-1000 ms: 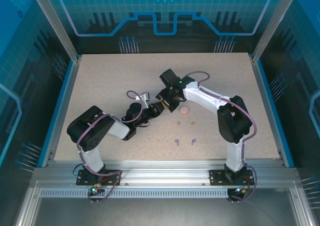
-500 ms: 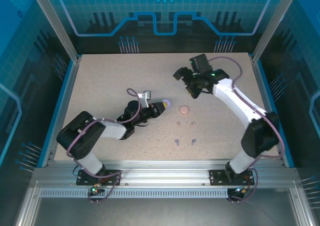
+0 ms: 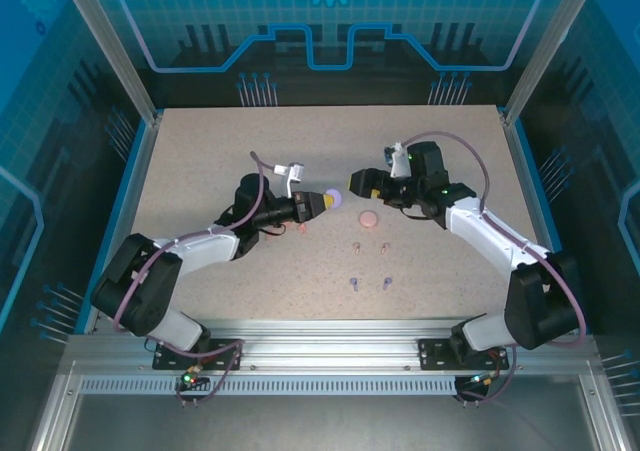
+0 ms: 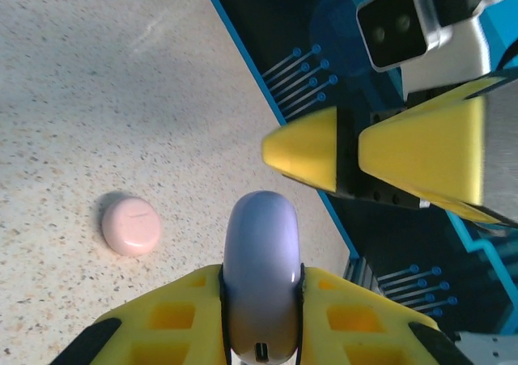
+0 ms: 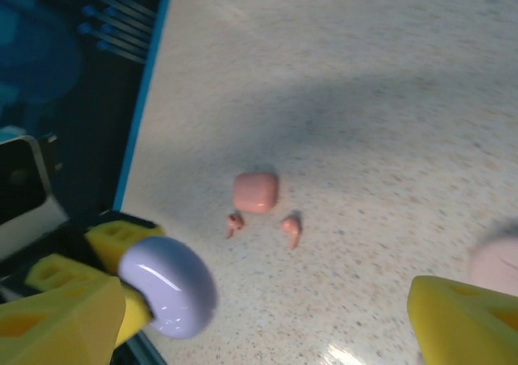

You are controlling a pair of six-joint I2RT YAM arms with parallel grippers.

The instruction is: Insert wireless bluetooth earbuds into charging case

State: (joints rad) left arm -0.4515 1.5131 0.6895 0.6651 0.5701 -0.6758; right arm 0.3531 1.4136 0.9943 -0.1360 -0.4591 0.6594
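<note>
Earbuds (image 3: 387,283) all lie loose, none seated yet: purple pair (image 3: 354,283) nearest, pale pink pair (image 3: 356,245) behind, near the closed pink case (image 3: 369,218). Beyond, the left gripper (image 3: 322,203) clamps the purple case (image 4: 261,252). The right gripper (image 3: 360,182), jaws apart and empty, hovers just beside it. Coral buds (image 5: 291,229) lie by the coral case (image 5: 256,191). I cannot tell whether the purple case's lid is unlatched.

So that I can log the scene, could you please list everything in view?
purple case: 1, purple, held in the left jaws
pink case: 1, pale pink, on the table
coral case: 1, coral, on the table by the left arm
coral buds: 2, coral, beside the coral case
pink buds: 2, pale pink, nearer than the pink case
purple buds: 2, purple, nearest the bases
table: 1, speckled beige
left jaws: yellow, shut on the purple case
right jaws: yellow, open, facing the purple case
</note>
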